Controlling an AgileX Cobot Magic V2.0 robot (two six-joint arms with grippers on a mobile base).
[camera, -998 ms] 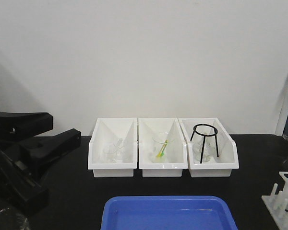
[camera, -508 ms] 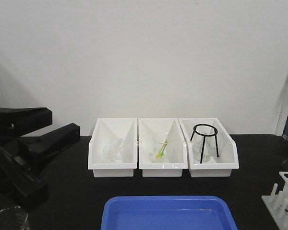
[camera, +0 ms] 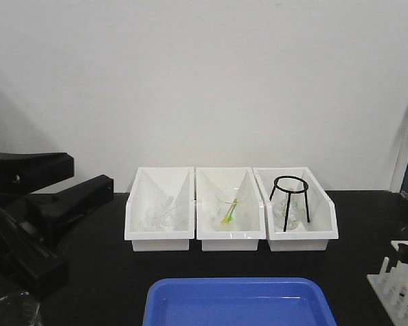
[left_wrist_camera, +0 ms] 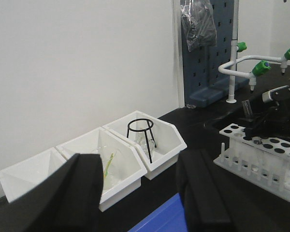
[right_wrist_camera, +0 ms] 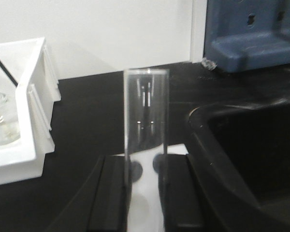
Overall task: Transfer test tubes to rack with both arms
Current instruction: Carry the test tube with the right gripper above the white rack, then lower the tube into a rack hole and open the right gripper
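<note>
A clear test tube [right_wrist_camera: 146, 111] stands upright between the jaws of my right gripper [right_wrist_camera: 145, 162], which is shut on it. Under it shows the white top of the rack [right_wrist_camera: 144, 198] with two round holes. From the left wrist view, the rack [left_wrist_camera: 261, 154] stands on the black bench at right, and the right gripper [left_wrist_camera: 273, 108] hovers just over it. In the front view only a dark tip of the right gripper [camera: 402, 248] shows above the rack [camera: 396, 288]. My left gripper [camera: 92, 175] hangs at the far left, open, with nothing between its wide-apart fingers [left_wrist_camera: 72, 193].
Three white open-fronted bins [camera: 160, 234] line the back; the right one holds a black tripod ring [camera: 289, 197], the middle one a green-yellow stick [camera: 230, 212]. A blue tray [camera: 238, 299] lies in front. A sink [right_wrist_camera: 251, 145] and a green-tipped faucet [left_wrist_camera: 251, 67] lie beyond the rack.
The right gripper's dark tip has come into the front view above the rack. The left arm shifted slightly a second ago and has since stayed still, open.
</note>
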